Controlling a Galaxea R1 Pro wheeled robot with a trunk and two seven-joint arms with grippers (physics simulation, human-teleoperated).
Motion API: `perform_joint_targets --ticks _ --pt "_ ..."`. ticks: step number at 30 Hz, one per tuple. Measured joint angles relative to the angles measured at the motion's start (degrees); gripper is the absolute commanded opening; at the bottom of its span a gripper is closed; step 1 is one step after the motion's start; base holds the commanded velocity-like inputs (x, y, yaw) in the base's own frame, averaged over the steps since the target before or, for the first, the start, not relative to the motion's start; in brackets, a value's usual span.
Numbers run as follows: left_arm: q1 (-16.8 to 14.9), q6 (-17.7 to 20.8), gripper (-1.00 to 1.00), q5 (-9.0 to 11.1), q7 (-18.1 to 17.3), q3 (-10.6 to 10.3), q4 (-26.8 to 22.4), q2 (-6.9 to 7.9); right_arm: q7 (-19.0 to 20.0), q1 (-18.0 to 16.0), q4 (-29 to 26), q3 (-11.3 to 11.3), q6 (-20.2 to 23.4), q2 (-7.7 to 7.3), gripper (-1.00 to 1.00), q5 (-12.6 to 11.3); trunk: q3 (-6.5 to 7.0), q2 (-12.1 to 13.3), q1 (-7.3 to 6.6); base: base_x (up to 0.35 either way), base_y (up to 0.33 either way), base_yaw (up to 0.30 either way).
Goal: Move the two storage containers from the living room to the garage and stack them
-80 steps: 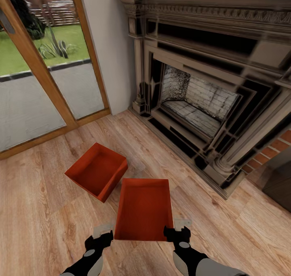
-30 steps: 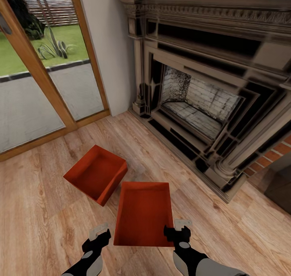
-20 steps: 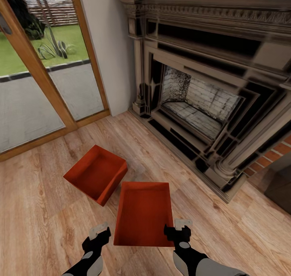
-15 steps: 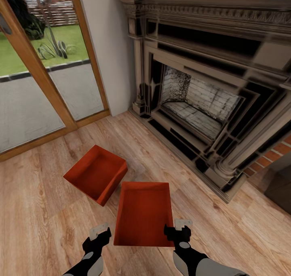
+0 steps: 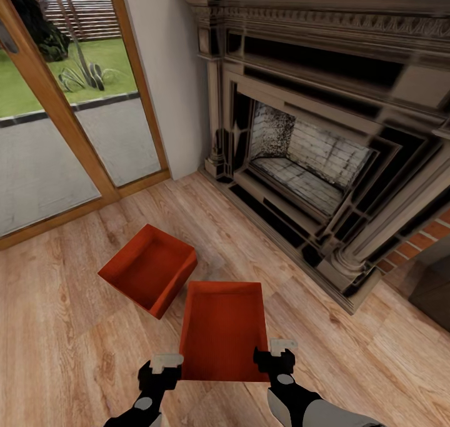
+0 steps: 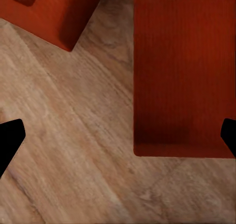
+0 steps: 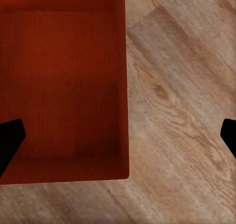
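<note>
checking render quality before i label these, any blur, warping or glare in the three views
Head view: the fireplace looks smeared and stretched toward the right edge; no glare on the wood floor. Left wrist view: nearer container soft-edged, evenly lit. Right wrist view: floor grain slightly blurred.

Light wood plank floor (image 5: 75, 302), bounded by the glass doors on one side and the fireplace hearth on the other. Two red-orange open-topped storage containers rest directly on it: the far container (image 5: 150, 267) toward the doors, set at an angle; the near container (image 5: 222, 330) just beside it, corners nearly touching.
</note>
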Motion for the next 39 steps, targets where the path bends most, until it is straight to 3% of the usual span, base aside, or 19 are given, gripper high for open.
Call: perform_joint_targets --ticks 15,39 --pt "0.0 -2.07 1.0 -0.17 0.07 -0.23 0.06 -0.92 0.17 0.0 0.01 0.0 -0.01 0.0 1.0 0.15 0.0 0.0 0.0 0.0 0.0 0.0" --pt "0.0 -2.62 1.0 -0.26 0.74 -0.22 0.14 -1.11 0.26 0.0 0.0 0.0 -0.01 0.0 1.0 0.14 -0.35 -0.79 0.43 0.0 0.0 0.0"
